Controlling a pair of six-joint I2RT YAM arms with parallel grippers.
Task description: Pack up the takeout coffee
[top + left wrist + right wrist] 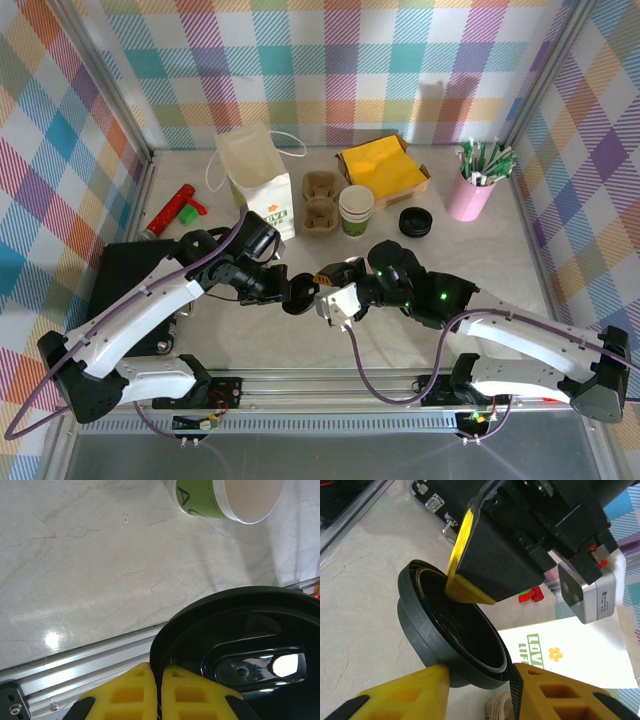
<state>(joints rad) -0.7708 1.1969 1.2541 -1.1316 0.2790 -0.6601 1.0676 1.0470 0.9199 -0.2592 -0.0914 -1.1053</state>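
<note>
The black lid (299, 298) hangs above the table's near middle between both grippers. My left gripper (289, 291) is shut on its rim; in the left wrist view the yellow fingertips (145, 690) pinch the lid's edge (165, 640), gripper (161, 680). My right gripper (477, 677) is still part open, with the lid's rim between its fingers. The left gripper's finger (470, 587) reaches in from above. A lidless cream and green paper cup (356, 210) (230, 497) stands further back on the table.
A white paper bag (262, 180) (570, 650), a cardboard cup carrier (320, 200), a box of yellow napkins (383, 168), more black lids (415, 222) and a pink cup of sticks (470, 190) line the back. A red item (172, 208) and a black case (130, 290) lie left.
</note>
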